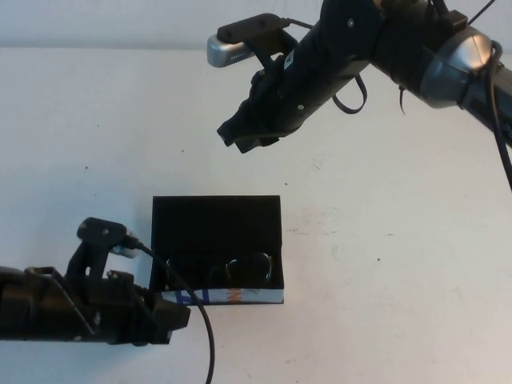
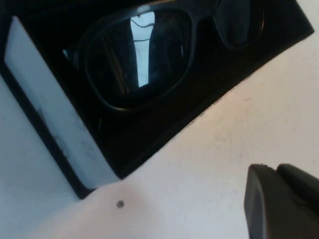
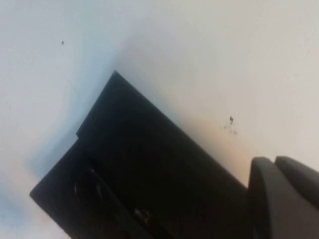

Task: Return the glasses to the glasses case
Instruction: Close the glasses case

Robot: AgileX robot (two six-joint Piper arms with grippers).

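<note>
The left claw (image 1: 178, 314) is sitting low on the near side of the counter (image 1: 384, 264), its two fingers pressed together and gripping nothing, its tip just beside the near left corner of the glasses case (image 1: 216, 216). Moving outward from it, that single black case is lying with its flap lid standing open at the back, its white front edge facing the robot. Inside it, one pair of glasses (image 1: 218, 268) is resting along the front wall, both lenses catching reflections in the left wrist view (image 2: 134, 59). Farther out, the right claw (image 1: 240, 136) is hanging in the air above the far side of the counter, beyond the case and well apart from it, fingers together and carrying nothing.
</note>
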